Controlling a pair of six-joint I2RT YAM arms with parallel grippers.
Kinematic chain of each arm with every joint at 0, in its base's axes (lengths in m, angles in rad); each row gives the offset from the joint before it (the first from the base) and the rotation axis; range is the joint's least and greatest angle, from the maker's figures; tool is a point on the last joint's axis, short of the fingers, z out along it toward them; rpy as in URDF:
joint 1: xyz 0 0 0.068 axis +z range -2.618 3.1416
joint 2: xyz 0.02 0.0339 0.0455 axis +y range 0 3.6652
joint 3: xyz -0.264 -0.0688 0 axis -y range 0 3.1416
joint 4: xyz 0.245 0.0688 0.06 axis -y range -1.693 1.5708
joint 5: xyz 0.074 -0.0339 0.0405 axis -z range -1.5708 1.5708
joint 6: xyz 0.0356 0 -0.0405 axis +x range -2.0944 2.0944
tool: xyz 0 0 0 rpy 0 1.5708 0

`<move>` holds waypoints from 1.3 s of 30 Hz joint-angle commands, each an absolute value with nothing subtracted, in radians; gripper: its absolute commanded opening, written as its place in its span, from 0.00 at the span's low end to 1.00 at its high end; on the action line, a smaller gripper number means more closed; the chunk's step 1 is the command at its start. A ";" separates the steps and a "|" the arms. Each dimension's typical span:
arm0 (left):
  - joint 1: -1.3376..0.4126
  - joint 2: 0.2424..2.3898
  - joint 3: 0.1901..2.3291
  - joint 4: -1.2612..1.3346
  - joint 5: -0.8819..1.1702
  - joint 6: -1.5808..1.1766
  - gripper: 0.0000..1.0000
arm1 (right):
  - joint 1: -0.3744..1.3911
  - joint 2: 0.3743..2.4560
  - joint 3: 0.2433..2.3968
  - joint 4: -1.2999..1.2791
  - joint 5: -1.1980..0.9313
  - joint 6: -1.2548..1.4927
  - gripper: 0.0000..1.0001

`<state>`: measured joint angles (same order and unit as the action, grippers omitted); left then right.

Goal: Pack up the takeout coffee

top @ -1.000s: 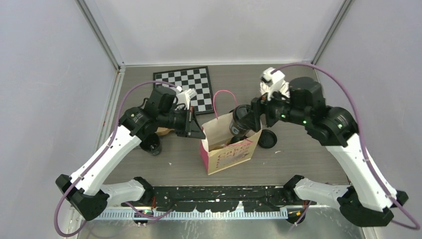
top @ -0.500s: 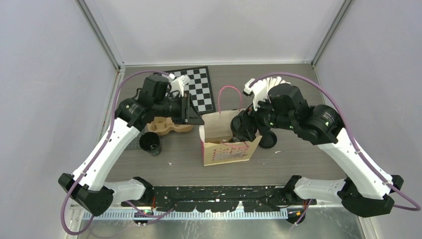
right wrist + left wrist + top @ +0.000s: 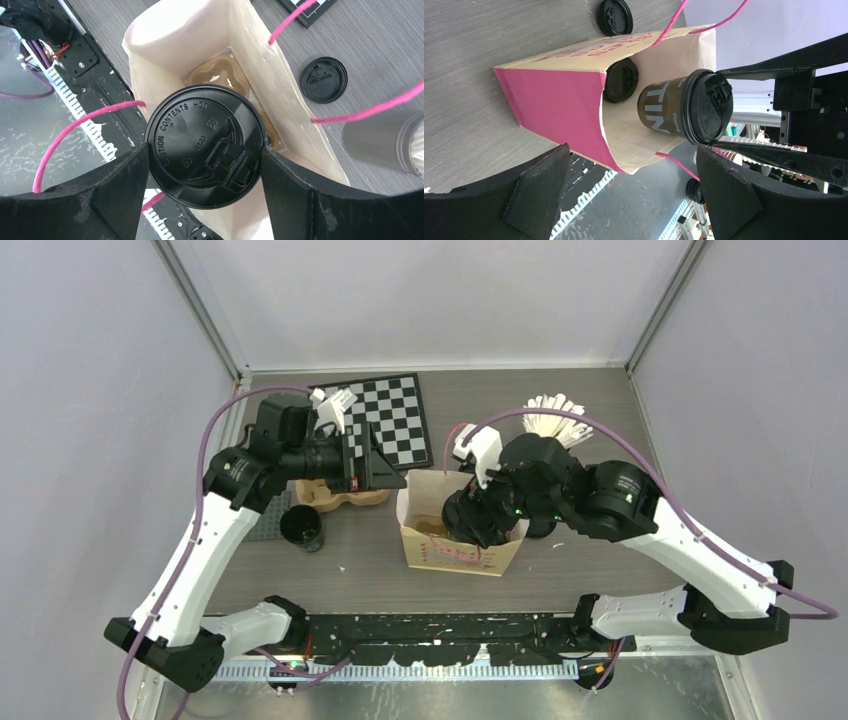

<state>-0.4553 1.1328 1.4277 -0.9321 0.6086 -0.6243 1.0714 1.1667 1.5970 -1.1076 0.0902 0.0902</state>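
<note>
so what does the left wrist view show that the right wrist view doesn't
Only left wrist: the pink side panel of the brown paper bag, pale lettering down the small black lidded cup, and the open left gripper.
Only right wrist: the tall grey cup of white sticks, a corner of the black-and-white checkerboard, and the raised text on the cup's lid.
Both: the right gripper shut on that cup at the bag's mouth, and a loose flat black round lid beside the bag.

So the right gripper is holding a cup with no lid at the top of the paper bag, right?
No, the cup has its lid on; the right wrist view shows the black lid from above. The right gripper does hold it at the top of the paper bag.
</note>
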 commanded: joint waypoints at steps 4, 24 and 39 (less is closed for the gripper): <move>-0.445 1.094 1.289 -0.854 0.669 -0.700 0.97 | 1.151 1.166 1.590 -1.017 0.151 0.040 0.61; -0.445 1.180 1.269 -0.725 0.774 -0.622 0.18 | 1.215 1.205 1.526 -0.906 0.155 -0.190 0.60; -0.445 1.151 1.257 -0.650 0.860 -0.430 0.00 | 1.227 1.206 1.524 -0.868 0.153 -0.217 0.60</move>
<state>-0.4492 1.1896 1.2434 -0.7486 0.7738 -0.5400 1.2213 1.2106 1.4944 -0.9184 0.1482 -0.1864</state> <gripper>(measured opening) 0.008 0.798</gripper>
